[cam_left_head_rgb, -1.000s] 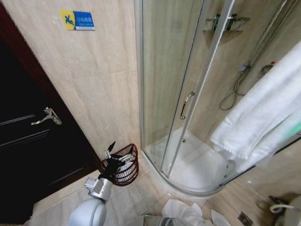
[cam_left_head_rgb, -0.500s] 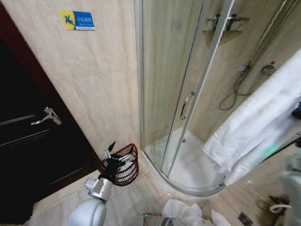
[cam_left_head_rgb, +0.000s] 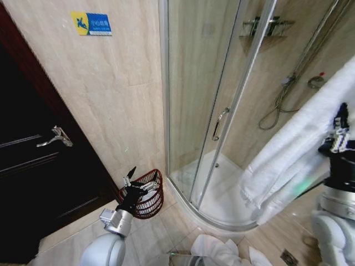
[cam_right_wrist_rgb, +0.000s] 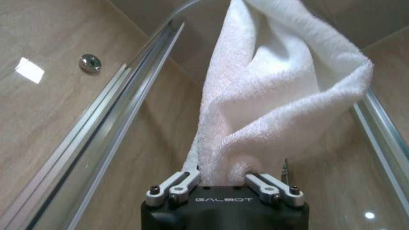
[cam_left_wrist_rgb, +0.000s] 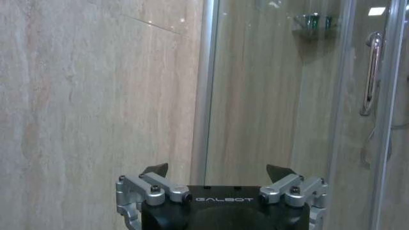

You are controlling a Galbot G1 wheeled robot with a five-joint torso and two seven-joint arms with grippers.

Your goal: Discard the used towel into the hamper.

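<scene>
A long white towel hangs at the right, in front of the shower glass. My right gripper is raised at the right edge and shut on it. The right wrist view shows the towel bunched between the closed fingers of my right gripper. The hamper, a small dark red-brown basket of open bars, stands on the floor against the wall beside the shower. My left gripper hovers over its rim. It is open and holds nothing, with its fingers spread in the left wrist view.
The curved glass shower enclosure with its door handle fills the middle. A dark door with a lever handle is at the left. More white cloth lies on the floor tiles near the bottom edge.
My right arm has come down into sight at the right edge, carrying the towel, whose hanging end has shifted slightly. The left arm and the hamper have not moved.
</scene>
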